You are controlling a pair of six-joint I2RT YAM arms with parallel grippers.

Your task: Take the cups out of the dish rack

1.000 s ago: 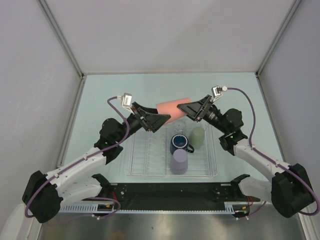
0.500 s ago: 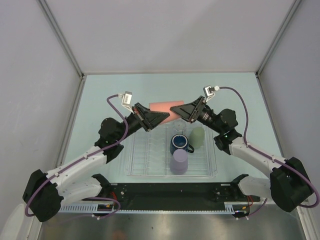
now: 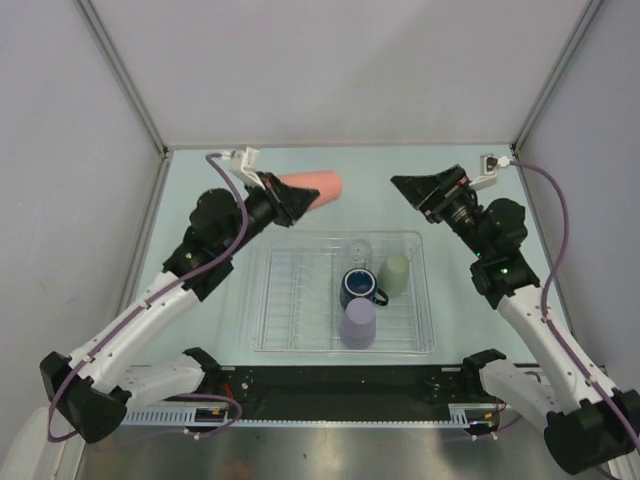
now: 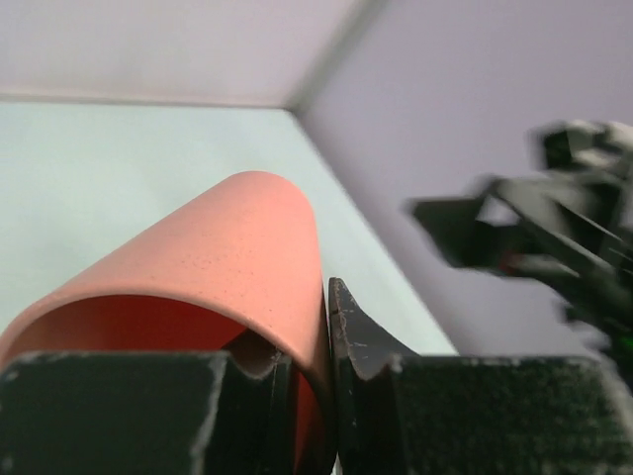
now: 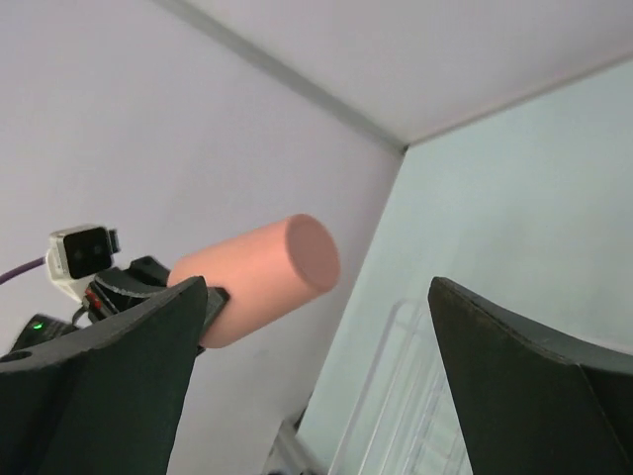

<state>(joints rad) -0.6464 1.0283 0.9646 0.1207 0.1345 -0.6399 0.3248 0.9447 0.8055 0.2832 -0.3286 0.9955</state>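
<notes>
A salmon-pink cup (image 3: 315,186) hangs on its side above the table behind the dish rack (image 3: 290,300). My left gripper (image 3: 285,196) is shut on its rim, one finger (image 4: 364,341) outside the wall and one inside the cup (image 4: 218,247). My right gripper (image 3: 410,194) is open and empty, to the right of the cup; its fingers (image 5: 119,366) frame the cup (image 5: 262,269) from a distance. In the rack stand a dark blue mug (image 3: 357,288), a lavender cup (image 3: 358,323), a pale green cup (image 3: 395,272) and a small clear cup (image 3: 360,248).
The rack's left half holds only bare ribs. Grey walls close in the pale green table (image 3: 200,200) on three sides. A corner of the rack (image 5: 406,396) shows below my right fingers. The right arm (image 4: 534,223) appears blurred in the left wrist view.
My right gripper has let go of the salmon cup, opened and drawn back to the right. My left gripper closed on the rim and carried the cup back and to the left.
</notes>
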